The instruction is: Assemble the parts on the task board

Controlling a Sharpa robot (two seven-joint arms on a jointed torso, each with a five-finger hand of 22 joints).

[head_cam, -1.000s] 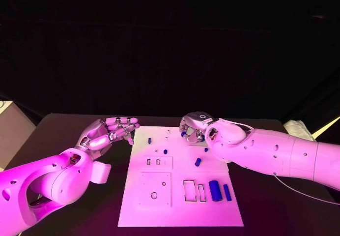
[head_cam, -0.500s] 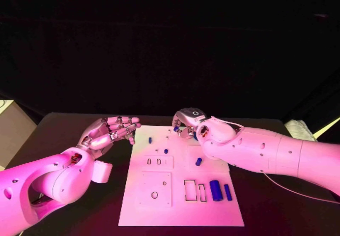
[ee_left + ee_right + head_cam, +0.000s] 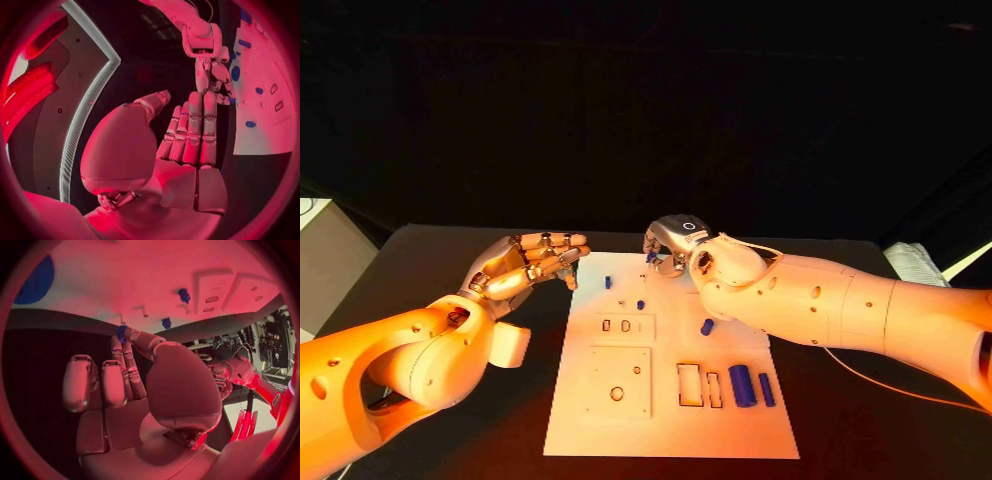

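The white task board lies in the middle of the table. My right hand hovers over its far edge and pinches a small blue part between thumb and fingertip. My left hand hangs just off the board's far left corner, fingers side by side, thumb apart, holding nothing. Small blue pegs lie on the far half of the board. A thick blue cylinder and a thinner one lie by the near right edge.
Two small slots, a round hole and two tall rectangular slots are cut into the board. A pale box stands at the table's far left. Dark table surrounds the board.
My right hand has shifted left along the board's far edge, carrying the small blue part. The left hand has stayed where it was.
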